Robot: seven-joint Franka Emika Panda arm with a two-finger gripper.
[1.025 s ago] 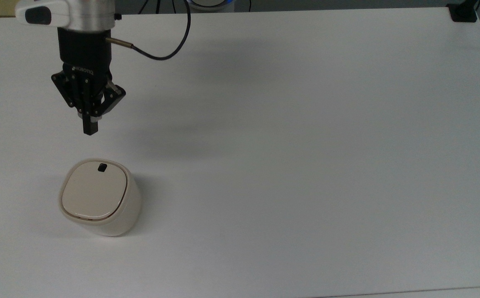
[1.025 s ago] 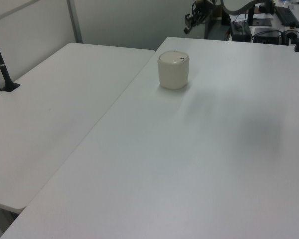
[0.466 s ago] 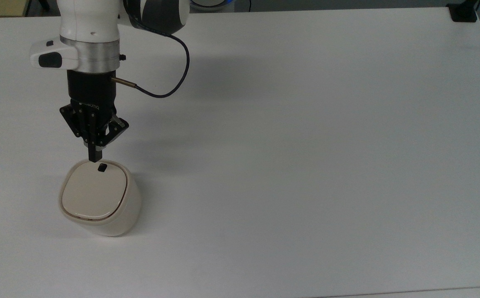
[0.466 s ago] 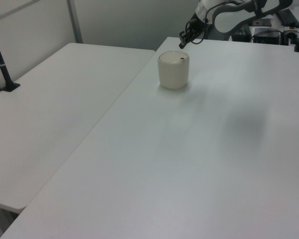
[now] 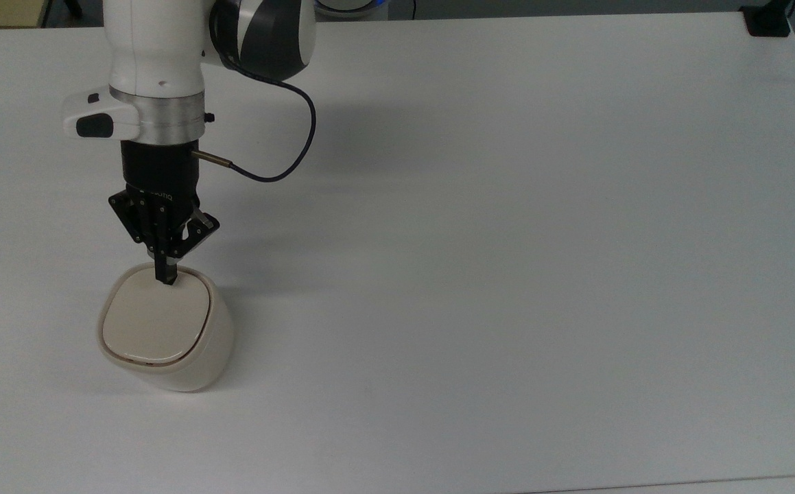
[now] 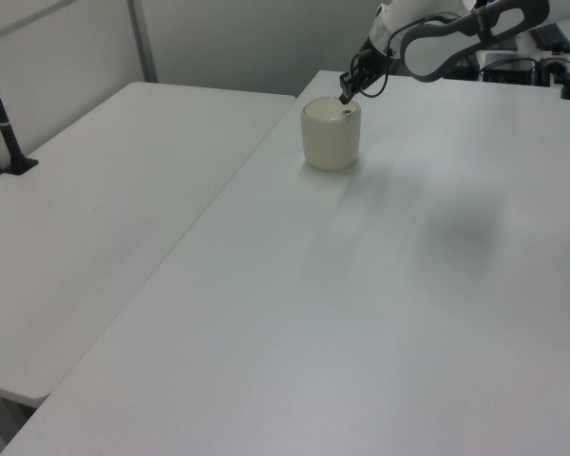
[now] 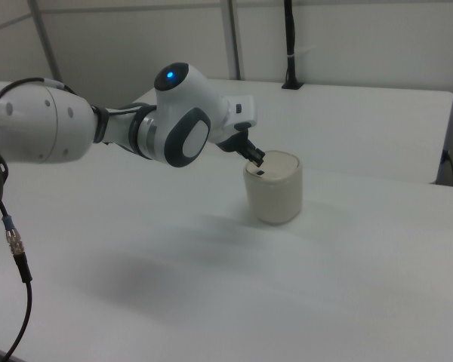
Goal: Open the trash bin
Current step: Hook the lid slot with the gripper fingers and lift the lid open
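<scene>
The trash bin (image 5: 164,329) is a small cream-white tub with a flat lid that lies closed, standing at the top view's lower left. My gripper (image 5: 166,276) points down at a slant with its fingers pressed together and nothing between them. Its tip sits over the far edge of the lid, covering the spot of the black button in the top view. In the right view the gripper (image 7: 257,158) hovers just above the bin (image 7: 274,192), and the small dark button (image 7: 261,173) shows just below the tip. The left view has the gripper (image 6: 345,96) at the bin's (image 6: 331,141) far rim.
A black cable (image 5: 287,158) loops off the wrist to the top view's right. A black clamp (image 5: 767,20) sits at the table's far right corner. In the left view a second table (image 6: 95,209) adjoins on the left, with a black post (image 6: 5,128).
The arm has come down and toward the bin over the last second. The fingertip went from well clear of the bin to over the lid's button, which it now covers.
</scene>
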